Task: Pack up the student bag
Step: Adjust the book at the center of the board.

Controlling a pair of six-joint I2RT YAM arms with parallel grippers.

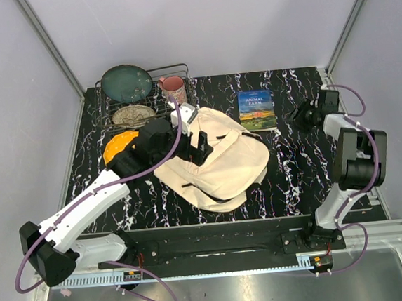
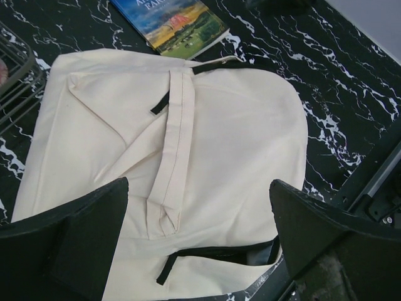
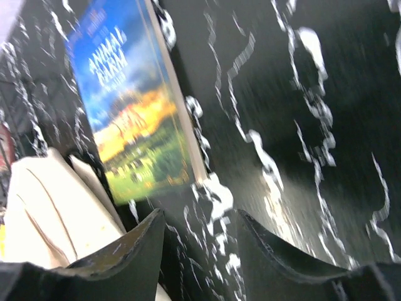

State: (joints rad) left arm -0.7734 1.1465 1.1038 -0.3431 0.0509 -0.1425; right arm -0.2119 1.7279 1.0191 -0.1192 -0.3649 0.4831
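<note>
Hovers with left gripper (image 2: 199, 188) spread wide over the bag (image 1: 220, 166), gripping nothing; not touching the cloth. Holds right gripper (image 3: 199, 219) parted narrowly and empty, low over the table (image 1: 294, 163), just right of the book (image 1: 256, 109). Bag-wise: lies flat mid-table, rounded end rightward, long axis seemingly slanting far-left to near-right. Reaches diagonally from the near-left base on the left; folds back on the right, elbow high.
</note>
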